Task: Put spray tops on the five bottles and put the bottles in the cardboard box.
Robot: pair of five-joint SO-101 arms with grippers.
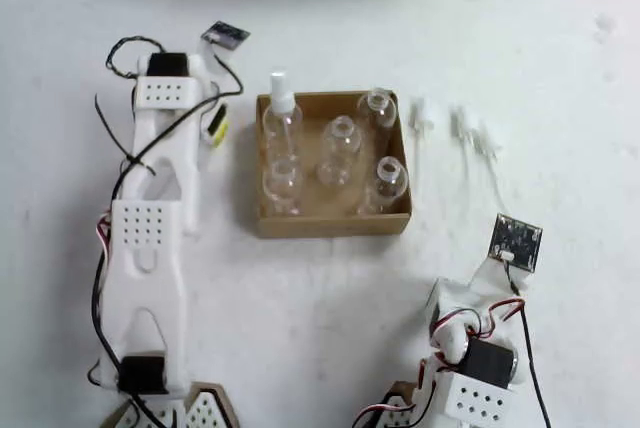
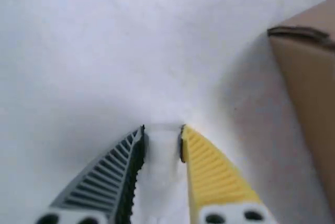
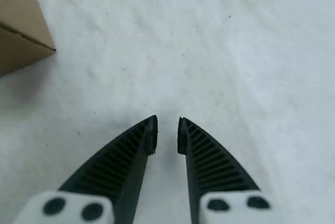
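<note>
the white table (image 1: 330,328) has a soft, faintly fuzzy face, like cloth.

from the high view, a shallow rectangular cardboard box (image 1: 330,223) of plain brown board sits near the middle. five clear, round bottles (image 1: 340,143) stand upright inside it. the capped bottle (image 1: 281,113), in the corner nearest my left tool (image 1: 214,128), carries a white spray top. the other four have bare, open necks. i count three loose spray tops (image 1: 462,123), small and white, lying on the table just beside the box on the side away from my left arm (image 1: 150,228). that arm is white printed plastic with perforated plates and black cables. it lies stretched alongside the box. my right arm (image 1: 470,358) sits folded at the near edge.

in the left wrist view, one ribbed black finger (image 2: 112,177) and one ribbed yellow finger (image 2: 209,171) stand a narrow gap apart. a pale, frosted piece fills that gap and touches both. it looks to me like a held spray top (image 2: 162,153), clamped. the box's brown wall stands near.

in the right wrist view, my right tool (image 3: 167,132) has two ribbed black fingers with tips slightly apart over the table, and a sharp corner of the box is well off to one side.
</note>
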